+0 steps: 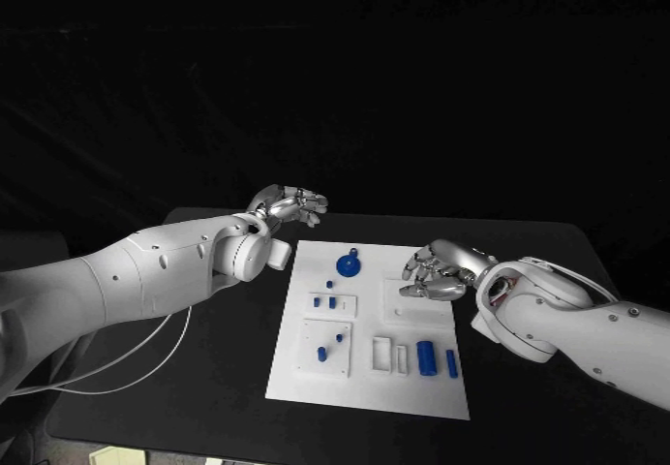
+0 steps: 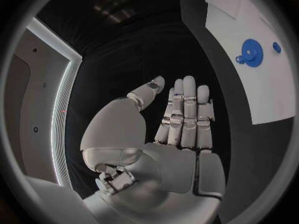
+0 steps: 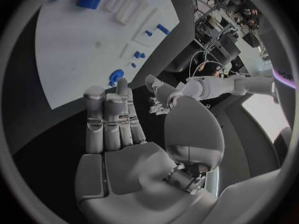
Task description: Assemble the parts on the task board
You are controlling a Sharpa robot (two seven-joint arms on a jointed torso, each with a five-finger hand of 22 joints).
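The white task board lies in the middle of the black table. A round blue part sits near its far edge, with small blue pieces below it and two blue cylinders near the front right. My left hand hovers beyond the board's far left corner, fingers straight and holding nothing. My right hand hangs over the board's far right part, fingers extended and empty. The round blue part appears past the fingertips in both wrist views.
White slotted blocks stand beside the cylinders on the board. A pale cable loops over the table's left side. Bare black table lies around the board on both sides.
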